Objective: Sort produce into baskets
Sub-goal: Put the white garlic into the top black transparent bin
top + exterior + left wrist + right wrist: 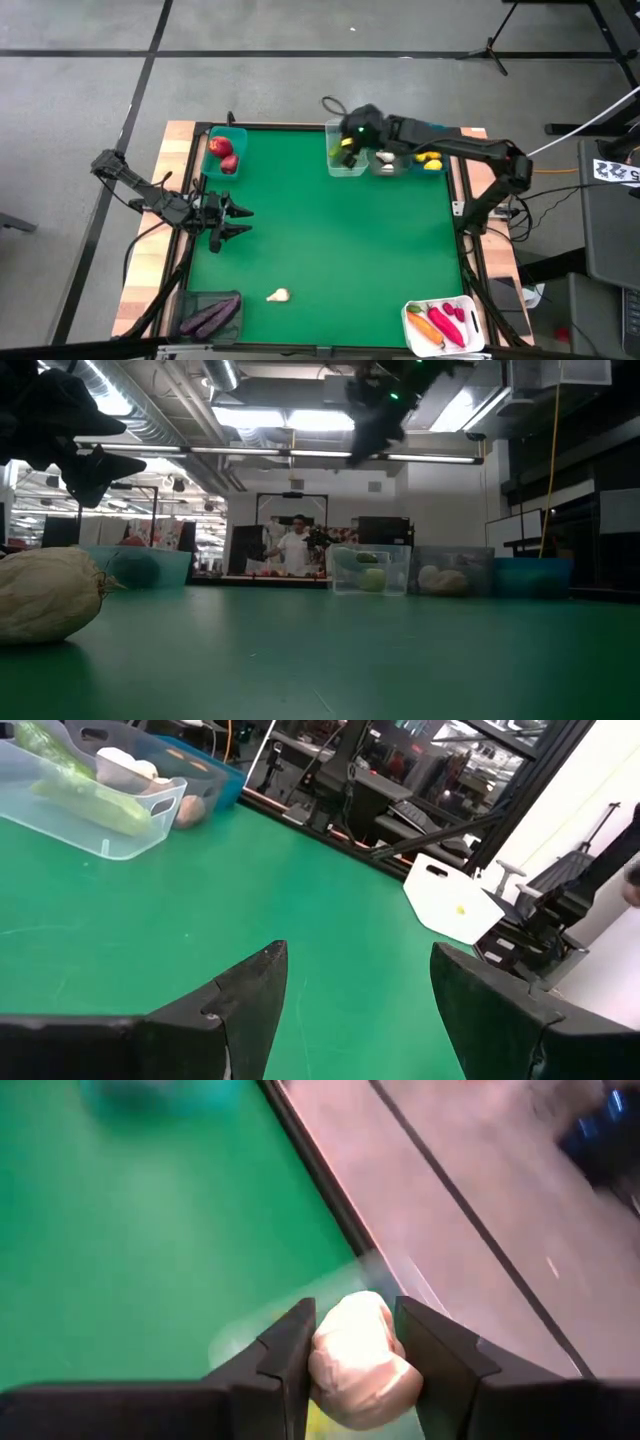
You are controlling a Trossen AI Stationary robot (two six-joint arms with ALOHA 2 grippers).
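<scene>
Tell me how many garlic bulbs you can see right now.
At least 4, maybe more hidden. One garlic bulb lies loose on the green mat near the front edge, one is clamped in the right gripper, and at least two sit in the dark grey bin.

high: straight down, whole table [320, 220] | low: tabletop level, facing room, garlic [48, 595] close | left wrist: near mat, toward clear bin [90, 795] | right wrist: above table edge | shared: clear bin
</scene>
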